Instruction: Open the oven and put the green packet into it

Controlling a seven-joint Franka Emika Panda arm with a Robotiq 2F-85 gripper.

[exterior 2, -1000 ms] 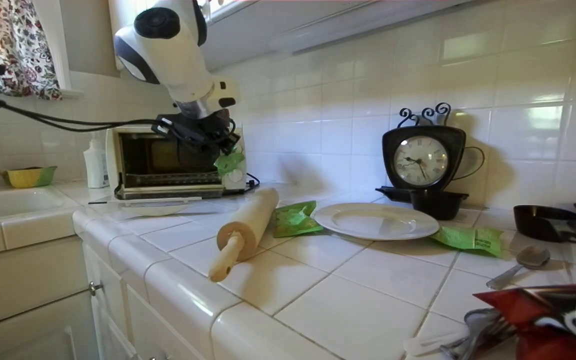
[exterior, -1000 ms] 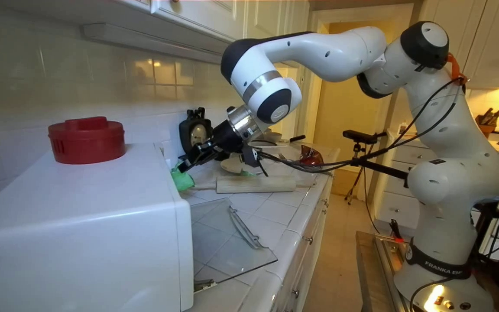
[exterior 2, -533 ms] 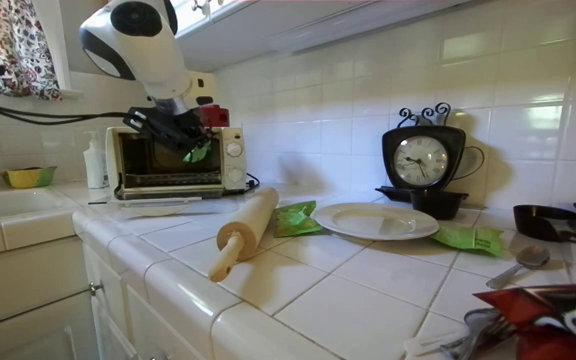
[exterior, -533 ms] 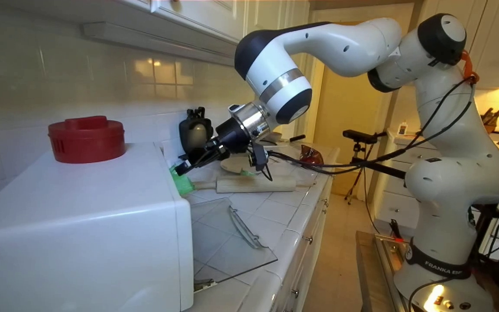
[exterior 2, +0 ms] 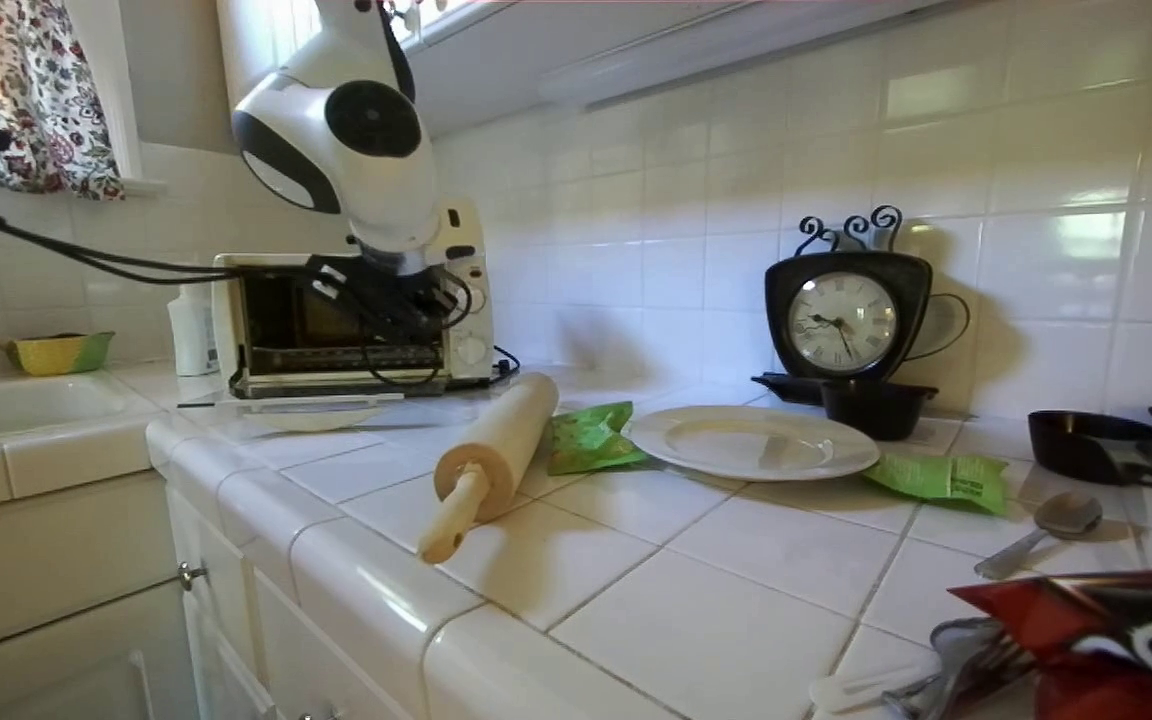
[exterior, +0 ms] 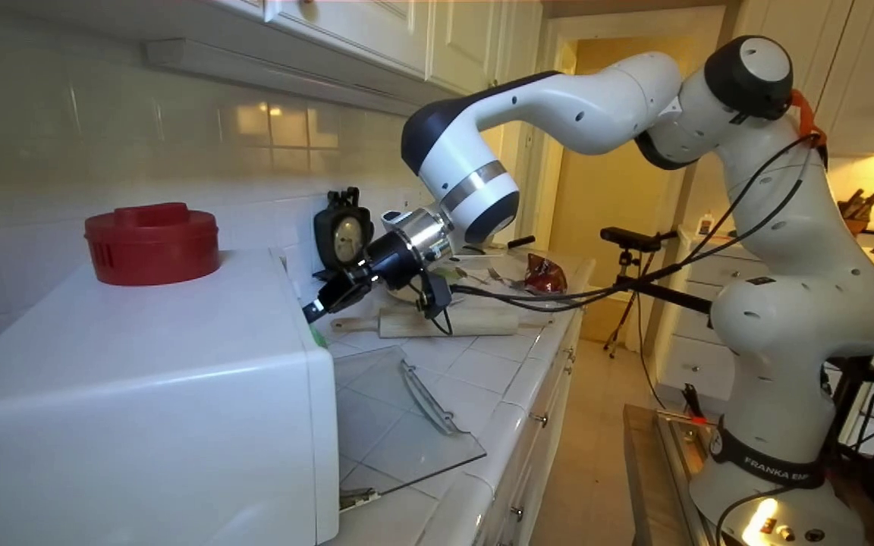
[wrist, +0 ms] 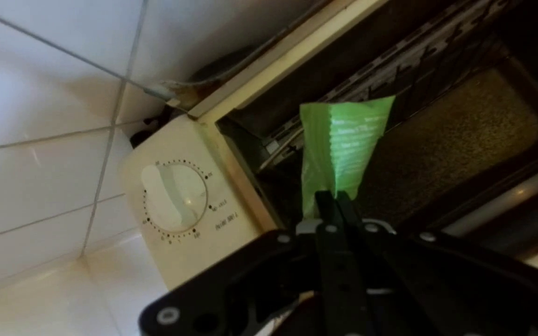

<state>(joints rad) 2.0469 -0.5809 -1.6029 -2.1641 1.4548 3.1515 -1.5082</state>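
Observation:
The white oven (exterior: pixel 141 409) stands on the counter with its glass door (exterior: pixel 399 417) folded down flat. Its dark cavity faces out in an exterior view, left of the control panel (exterior 2: pixel 471 330). In the wrist view my gripper (wrist: pixel 333 195) is shut on a corner of a green packet (wrist: pixel 346 140), which sticks out past the fingertips across the opening, near the knob side. Only a sliver of that packet (exterior: pixel 319 338) shows at the oven's front edge in an exterior view. How deep it reaches I cannot tell.
A red container (exterior: pixel 152 244) sits on top of the oven. On the counter lie a rolling pin (exterior 2: pixel 496 450), two more green packets, one (exterior 2: pixel 591 437) beside a white plate (exterior 2: pixel 751 442), and a black clock (exterior 2: pixel 846 315). An upper cabinet (exterior: pixel 369 30) overhangs the back.
My gripper first swung toward the cavity's middle, then back toward the control panel, lower and closer to the oven. The held packet has mostly slipped from sight in both exterior views.

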